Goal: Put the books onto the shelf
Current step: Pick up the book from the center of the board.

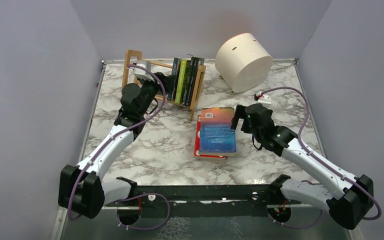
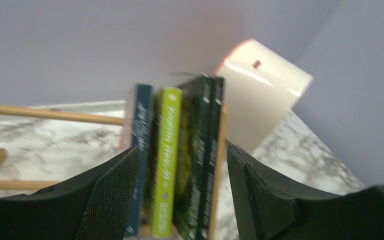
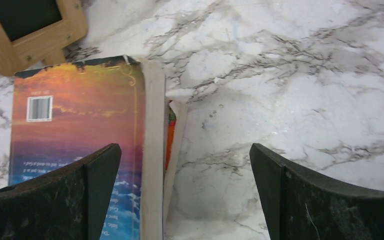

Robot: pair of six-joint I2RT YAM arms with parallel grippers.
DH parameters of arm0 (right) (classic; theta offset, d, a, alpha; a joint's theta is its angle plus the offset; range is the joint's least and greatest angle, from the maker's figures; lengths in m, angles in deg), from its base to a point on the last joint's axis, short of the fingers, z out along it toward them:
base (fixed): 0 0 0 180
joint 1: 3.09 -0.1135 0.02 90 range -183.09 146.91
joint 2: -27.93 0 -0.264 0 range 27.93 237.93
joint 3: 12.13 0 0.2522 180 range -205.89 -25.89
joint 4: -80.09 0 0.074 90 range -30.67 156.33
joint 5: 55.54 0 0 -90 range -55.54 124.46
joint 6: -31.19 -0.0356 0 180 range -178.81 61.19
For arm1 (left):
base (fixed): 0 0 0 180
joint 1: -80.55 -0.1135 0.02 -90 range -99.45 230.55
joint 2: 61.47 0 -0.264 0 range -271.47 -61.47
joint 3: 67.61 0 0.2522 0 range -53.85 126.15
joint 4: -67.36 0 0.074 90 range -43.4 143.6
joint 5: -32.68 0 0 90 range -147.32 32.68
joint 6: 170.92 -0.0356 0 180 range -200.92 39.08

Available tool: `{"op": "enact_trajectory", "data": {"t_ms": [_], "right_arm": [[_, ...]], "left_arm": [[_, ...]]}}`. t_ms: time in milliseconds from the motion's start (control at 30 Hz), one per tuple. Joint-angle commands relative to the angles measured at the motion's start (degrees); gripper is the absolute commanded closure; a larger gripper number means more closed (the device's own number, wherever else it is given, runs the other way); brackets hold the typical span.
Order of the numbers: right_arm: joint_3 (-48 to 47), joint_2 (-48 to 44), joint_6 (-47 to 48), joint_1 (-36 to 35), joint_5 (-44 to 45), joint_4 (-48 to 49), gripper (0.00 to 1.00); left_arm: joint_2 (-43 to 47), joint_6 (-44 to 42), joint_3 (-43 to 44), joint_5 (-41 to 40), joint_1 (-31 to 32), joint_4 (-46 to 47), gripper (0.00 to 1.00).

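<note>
Spread wide and empty, the right gripper [image 3: 185, 150] straddles the page edge of the top book [image 3: 75, 130] on the flat stack [image 1: 198, 147], probably to lift it, while the left gripper [image 2: 182, 150], also parted and empty, faces upright books [image 2: 180, 160] at the shelf's [image 1: 132, 62] right end.

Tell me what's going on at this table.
Two robot arms are shelving books. The left gripper is at the shelf with its jaws apart and nothing in them, facing the row of books that stands at the shelf's right end. The right gripper hangs wide open over the right edge of the stack of books lying flat on the table; it grips nothing yet. A cream drum lies on its side at the back.
</note>
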Motion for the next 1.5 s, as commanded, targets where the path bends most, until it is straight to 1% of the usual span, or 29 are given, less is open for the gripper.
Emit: {"op": "enact_trajectory", "data": {"t_ms": [0,133,267,333,433,600,833,1067,1467], "right_arm": [[-2.67,-0.19,-3.07,-0.28,8.01,-7.63,0.0],[-1.78,-2.43,-3.1,-0.2,8.91,-8.2,0.0],[-2.31,-1.88,-3.66,-0.18,11.26,-11.4,0.0],[-2.27,-1.26,-3.71,-0.14,11.51,-11.81,0.0],[-1.79,-0.26,-3.25,-0.12,10.48,-11.09,0.0],[-1.3,1.03,-1.76,-0.05,7.33,-8.66,0.0],[-0.69,1.0,1.52,-0.12,1.99,-4.53,0.0],[-0.03,1.18,4.53,-0.12,-4.02,-0.28,0.01],[-0.21,3.13,5.15,-0.12,-6.0,0.9,0.01]], "left_arm": [[6.03,3.44,-5.06,-1.57,7.76,-8.79,0.43],[9.05,5.69,-7.9,-4.4,13.64,-13.66,0.43],[10.75,7.77,-10.53,-5.7,17.18,-16.46,0.42],[11.59,9.23,-11.97,-7.42,18.61,-17.0,0.42],[11.41,10.15,-12.98,-7.51,20.01,-17.92,0.42],[9.47,12.84,-13.61,-6.17,21.35,-19.31,0.4],[7.97,16.82,-16.85,-1.82,22.06,-14.65,0.39],[6.28,18.76,-18.35,1.57,22.14,-12.01,0.38],[2.14,21.4,-20.25,4.22,22.06,-8.07,0.31]]}}
